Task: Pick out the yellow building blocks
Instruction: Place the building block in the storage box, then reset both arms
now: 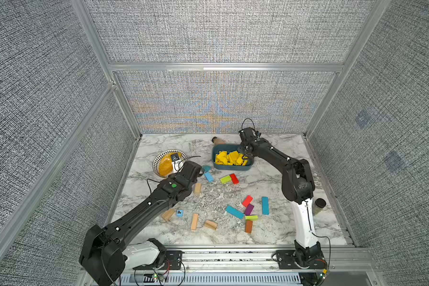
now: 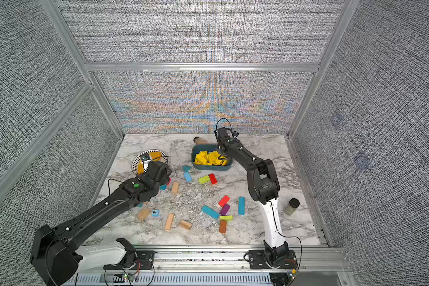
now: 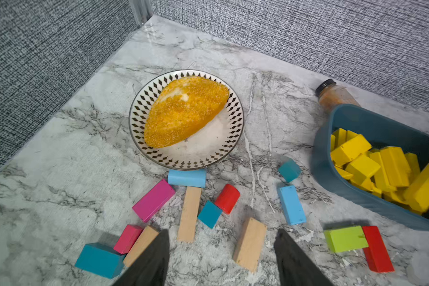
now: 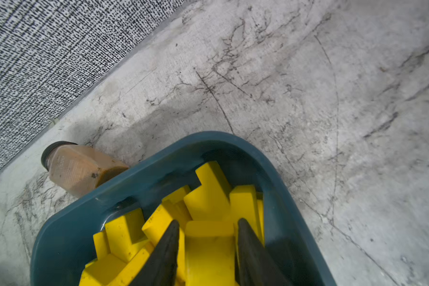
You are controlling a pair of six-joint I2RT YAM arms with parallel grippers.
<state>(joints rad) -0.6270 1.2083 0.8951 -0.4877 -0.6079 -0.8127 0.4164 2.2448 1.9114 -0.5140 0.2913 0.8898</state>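
So the yellow building blocks [image 1: 229,158] sit heaped in the teal bin [image 1: 233,168], long axes every which way, bottom ones buried. The right gripper [image 4: 207,220] straddles one there, can't tell if it's squeezing. The left gripper [image 3: 222,230] is over the loose blocks by the plate, fingers apart, empty.

The yellow building blocks [image 1: 230,158] [image 2: 209,158] lay heaped together inside a dark teal tub [image 1: 233,167] [image 2: 211,168] near the back of the marbled tabletop [image 1: 270,230], as both top views showed. They were bright yellow painted pieces, some long bars and some short near-cubes, jumbled at all angles. In the left wrist view the pile [image 3: 382,168] rose close to the tub's rim. In the right wrist view several blocks [image 4: 208,198] leaned against the tub's wall [image 4: 159,168], and 1 flat bar [image 4: 209,247] lay uppermost.
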